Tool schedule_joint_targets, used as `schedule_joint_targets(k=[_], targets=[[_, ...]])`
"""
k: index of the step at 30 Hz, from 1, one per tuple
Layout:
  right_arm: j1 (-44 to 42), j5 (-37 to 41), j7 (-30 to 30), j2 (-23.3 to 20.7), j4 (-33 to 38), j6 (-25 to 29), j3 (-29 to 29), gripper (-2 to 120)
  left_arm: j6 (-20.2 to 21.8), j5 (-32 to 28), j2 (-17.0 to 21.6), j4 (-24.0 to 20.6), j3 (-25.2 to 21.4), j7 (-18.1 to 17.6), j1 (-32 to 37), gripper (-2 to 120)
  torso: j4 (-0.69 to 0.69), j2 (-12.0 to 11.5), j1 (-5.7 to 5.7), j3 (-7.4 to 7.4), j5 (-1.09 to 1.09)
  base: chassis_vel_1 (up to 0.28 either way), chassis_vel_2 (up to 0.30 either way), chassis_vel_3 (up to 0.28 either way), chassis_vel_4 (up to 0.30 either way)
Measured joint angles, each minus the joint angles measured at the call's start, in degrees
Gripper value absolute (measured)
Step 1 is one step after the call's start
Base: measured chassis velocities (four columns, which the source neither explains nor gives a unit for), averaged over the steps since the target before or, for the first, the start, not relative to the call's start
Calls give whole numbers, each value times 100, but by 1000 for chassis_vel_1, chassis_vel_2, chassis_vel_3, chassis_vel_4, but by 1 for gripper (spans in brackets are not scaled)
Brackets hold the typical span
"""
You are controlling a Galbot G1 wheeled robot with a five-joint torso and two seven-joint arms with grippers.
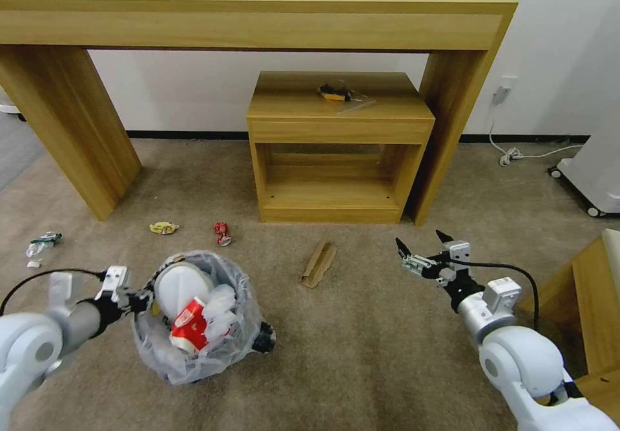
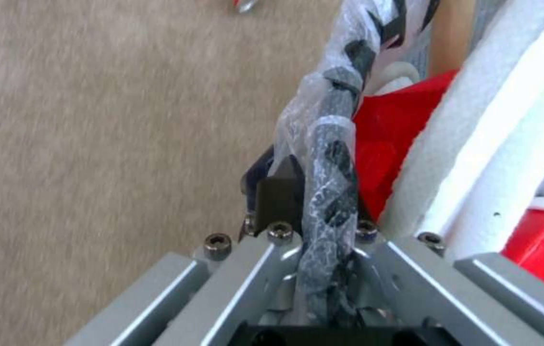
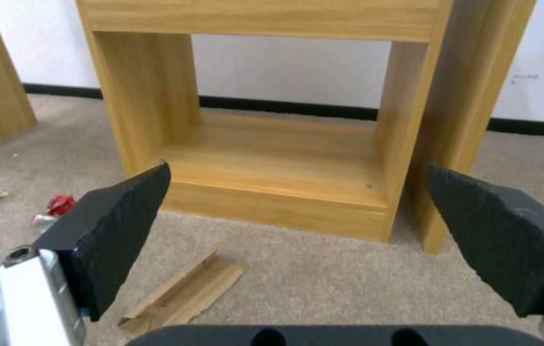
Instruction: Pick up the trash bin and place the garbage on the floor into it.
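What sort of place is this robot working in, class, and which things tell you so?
Probably a furnished room or mock living space: beige carpet, a long wooden console table against a white wall, a small wooden side table, a wall socket.

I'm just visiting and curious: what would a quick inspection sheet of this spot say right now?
Surface: beige carpet floor.
Job's things: trash bin, bag-lined, holds white and red litter. Cardboard strip, crushed red can, yellow wrapper and clear bottle lie on the carpet.
Clutter: small item on the low wooden shelf.
Grippers: left gripper shut on the bin's rim; right gripper open above the carpet, empty.
Cables: white cord from a wall socket.
Surroundings: wooden desk, white wall.
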Motion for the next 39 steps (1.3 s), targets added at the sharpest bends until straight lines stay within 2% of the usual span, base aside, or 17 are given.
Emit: schedule_joint_targets(k=[4, 7, 14, 39], targets=[[-101, -192, 5, 219, -7, 99, 35, 100, 0, 191, -255, -61, -265, 200, 370, 0, 0, 0, 0, 0, 0, 0, 0, 0, 0], [-257, -412, 31, 457, -27, 229, 130, 100, 0, 474, -576, -146, -613, 557, 922, 0, 0, 0, 0, 0, -1, 0, 0, 0, 0], [-285, -665, 65, 692, -39, 338, 213, 100, 0, 650, -717, -235, -856, 842, 1182, 0, -1, -1, 0, 0, 1, 0, 0, 0, 0], [-162, -663, 260, 740, -45, 92, 85, 100, 0, 671, -689, -457, -809, 834, 1214, 0, -1, -1, -1, 1, 0, -1, 2, 0, -1]])
